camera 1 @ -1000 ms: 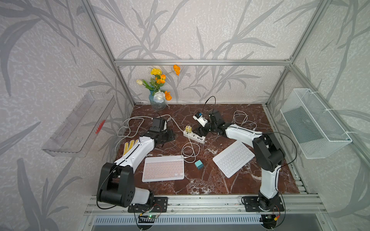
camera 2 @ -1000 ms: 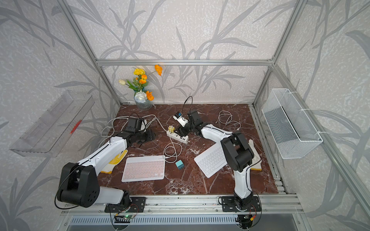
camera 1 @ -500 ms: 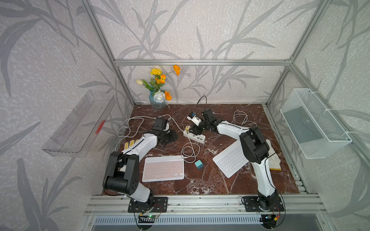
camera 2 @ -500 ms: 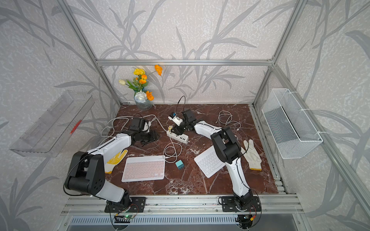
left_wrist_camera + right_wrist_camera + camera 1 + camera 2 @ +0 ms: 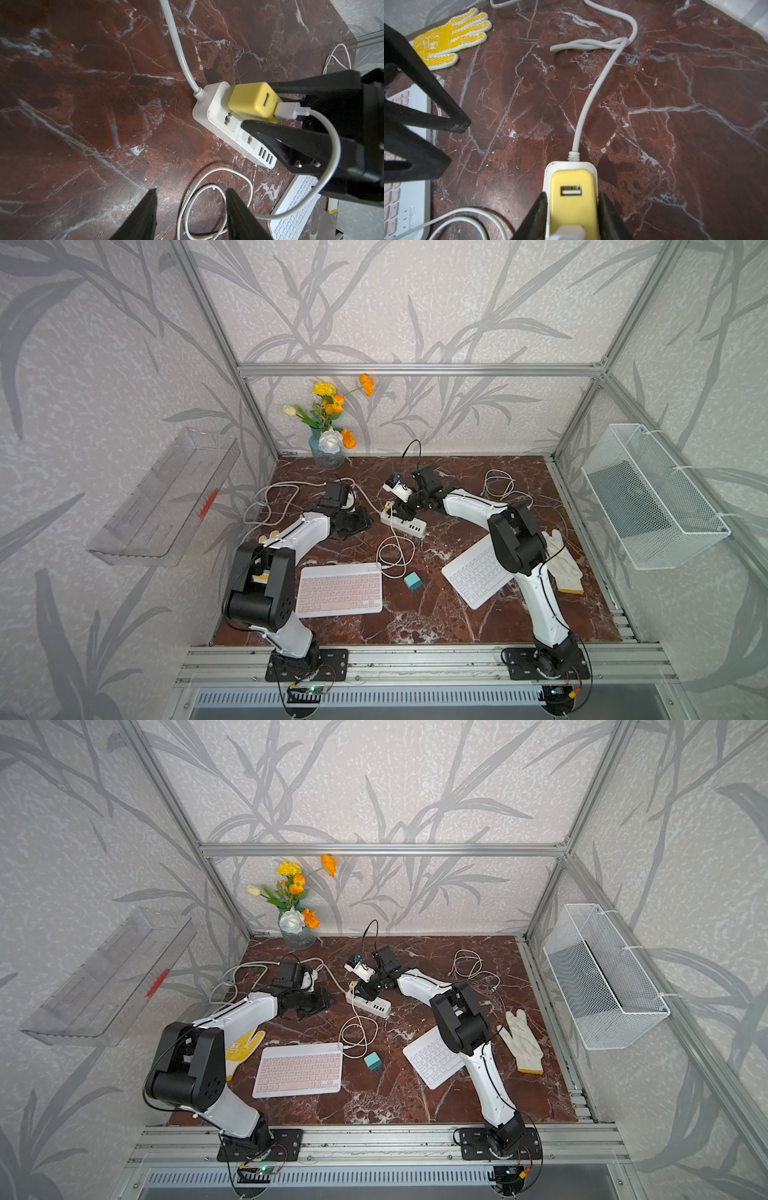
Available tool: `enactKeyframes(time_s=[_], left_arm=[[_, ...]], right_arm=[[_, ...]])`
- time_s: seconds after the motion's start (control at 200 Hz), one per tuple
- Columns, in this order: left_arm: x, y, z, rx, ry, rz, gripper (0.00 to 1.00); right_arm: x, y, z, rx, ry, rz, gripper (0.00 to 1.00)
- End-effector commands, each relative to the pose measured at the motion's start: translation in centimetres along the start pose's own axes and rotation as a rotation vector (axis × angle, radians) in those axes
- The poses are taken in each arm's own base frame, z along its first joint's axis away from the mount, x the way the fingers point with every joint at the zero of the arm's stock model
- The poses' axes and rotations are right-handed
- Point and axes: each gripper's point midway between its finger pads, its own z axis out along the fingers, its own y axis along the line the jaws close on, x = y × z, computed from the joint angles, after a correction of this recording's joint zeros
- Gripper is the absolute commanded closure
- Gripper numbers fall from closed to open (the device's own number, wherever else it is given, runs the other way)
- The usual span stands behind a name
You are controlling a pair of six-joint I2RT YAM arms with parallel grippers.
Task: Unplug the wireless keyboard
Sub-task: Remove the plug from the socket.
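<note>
Marble tabletop; pink keyboard legends unreadable

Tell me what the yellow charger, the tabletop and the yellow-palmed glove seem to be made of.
The yellow charger: likely moulded plastic, smooth with a soft sheen and rounded edges. The tabletop: looks like polished red-brown marble with white veins, though it could be a printed laminate. The glove: knitted white fabric, with a yellow dotted coating that looks rubbery.

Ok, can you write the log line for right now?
step: grasp charger | right end effector: astride charger on strip, grip unclear | left end effector: open, empty | cable: in charger
</note>
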Motion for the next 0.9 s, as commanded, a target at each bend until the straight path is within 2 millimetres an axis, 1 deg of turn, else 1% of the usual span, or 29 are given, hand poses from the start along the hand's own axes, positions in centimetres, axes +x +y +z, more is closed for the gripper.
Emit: enactKeyframes(time_s=[0.0,0.07,0.19,0.315,0.43,0.495,0.63,0.71,0.77,0.815,0.895], left_arm=[[-1.3,-1.0,0.6,0.031,-0.019,-0.016,0.47],[-1.2,-1.3,1.5,0.049,-0.005,-0.045,0.48],[-0.8,-1.9,3.1,0.047,0.021,-0.051,0.48],[-0.6,-1.8,4.6,0.029,0.030,-0.070,0.48],[-0.2,-0.8,5.8,-0.009,0.041,-0.091,0.49],[-0.2,-0.3,6.1,-0.026,0.034,-0.102,0.49],[-0.3,0.3,6.5,-0.043,0.010,-0.131,0.47],[-0.2,0.5,6.8,-0.039,0.006,-0.149,0.47],[-0.1,0.2,6.9,-0.017,0.004,-0.158,0.47],[0.0,0.1,7.0,-0.014,0.015,-0.153,0.48],[0.6,0.4,7.4,-0.031,0.047,-0.144,0.51]], right_arm=[[0.4,0.8,0.4,-0.028,0.042,-0.014,0.67],[0.5,0.9,0.4,-0.013,0.046,-0.035,0.70],[0.1,1.0,0.2,0.012,0.026,-0.059,0.74],[-0.3,1.4,0.0,0.044,0.007,-0.104,0.77],[-0.7,2.2,0.0,0.068,-0.024,-0.151,0.79],[-0.9,2.4,0.0,0.072,-0.027,-0.158,0.79],[-0.5,2.6,0.1,0.078,-0.014,-0.156,0.80],[-0.5,2.7,0.0,0.082,-0.027,-0.154,0.81],[-0.4,2.7,0.0,0.082,-0.023,-0.151,0.81],[-0.2,2.6,0.0,0.083,-0.014,-0.147,0.81],[-0.3,2.4,0.0,0.094,-0.013,-0.132,0.82]])
